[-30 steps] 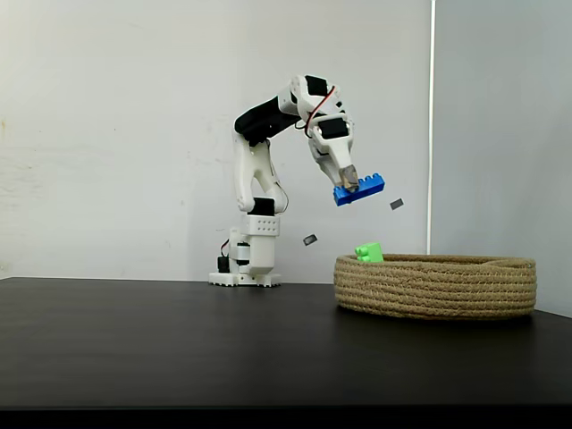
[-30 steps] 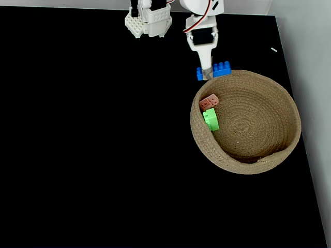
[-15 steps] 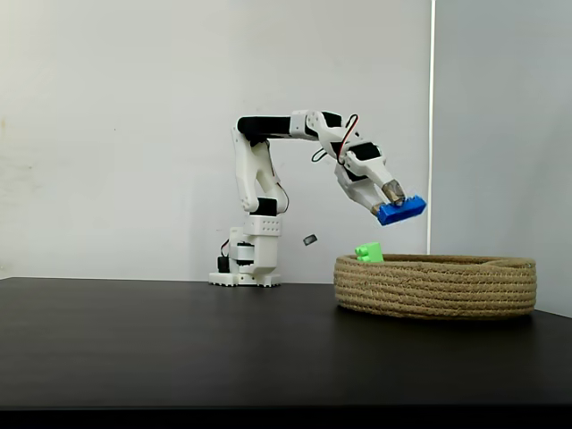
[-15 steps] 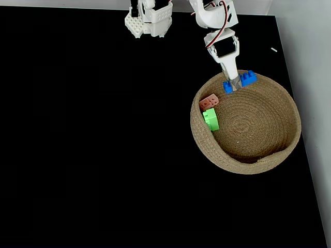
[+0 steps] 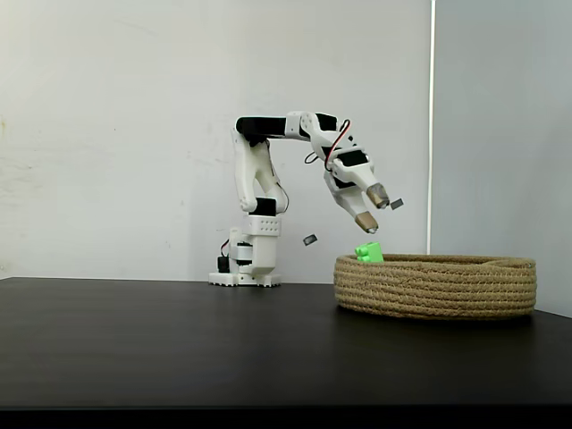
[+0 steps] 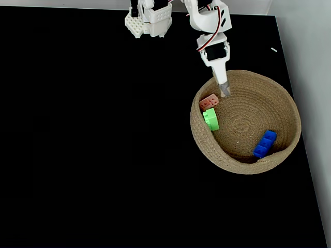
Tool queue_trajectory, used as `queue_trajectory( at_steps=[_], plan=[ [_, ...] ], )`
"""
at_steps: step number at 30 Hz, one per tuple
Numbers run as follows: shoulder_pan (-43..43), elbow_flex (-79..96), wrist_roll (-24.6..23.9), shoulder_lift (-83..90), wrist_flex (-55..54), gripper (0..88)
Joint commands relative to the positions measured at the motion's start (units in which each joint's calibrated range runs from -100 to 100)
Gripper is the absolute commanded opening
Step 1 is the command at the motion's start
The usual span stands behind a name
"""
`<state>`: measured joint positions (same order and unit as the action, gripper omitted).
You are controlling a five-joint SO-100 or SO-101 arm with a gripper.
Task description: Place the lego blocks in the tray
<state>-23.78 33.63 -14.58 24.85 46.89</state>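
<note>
Tool [image 5: 372, 209] fingers stand apart and hold nothing, seen from the side with the two tan tips [image 5: 378, 196] spread one above the other over the near rim of the basket [image 5: 436, 288]. In the fixed view from above, the tool [image 6: 223, 91] points down-right from the white arm [image 6: 209, 23] and hangs just over the upper-left rim of the basket [image 6: 289, 106], clear of every brick.

All three bricks lie inside the basket. The blue brick [image 6: 265, 144] rests on the basket floor at the lower right, close against the inner wall, lying at a slant, well apart from the other two. The green brick [image 6: 210, 119] leans against the left inner wall, and the pink brick [image 6: 209, 102] sits just above it in that view, the two touching or nearly so. From the side, the green brick [image 5: 368, 253] pokes up a little over the basket's left rim.

The basket stands on the black worktop [image 6: 93, 144], to the right in both fixed views. The arm's white base [image 5: 248, 259] stands at the far edge of the worktop [image 5: 179, 340], before a pale wall [image 5: 116, 134]. From the side, the arm rises from its base, bends at the top and reaches forward and down toward the basket.
</note>
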Motion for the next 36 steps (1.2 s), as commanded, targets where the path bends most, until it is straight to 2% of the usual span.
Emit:
queue_trajectory(
  at_steps=[1, 11, 23, 31, 36],
  plan=[
    [4.65, 0.44, 3.03, 8.68, 7.79, 0.3],
    [14.30, 20.04, 8.35, 31.04, 7.62, 0.2],
    [19.33, 54.42, 13.48, 61.99, 4.79, 0.2],
    [20.98, 63.18, 15.09, 73.60, 7.46, 0.1],
    [21.14, 63.27, 14.90, 74.03, 7.87, 0.1]
  ],
)
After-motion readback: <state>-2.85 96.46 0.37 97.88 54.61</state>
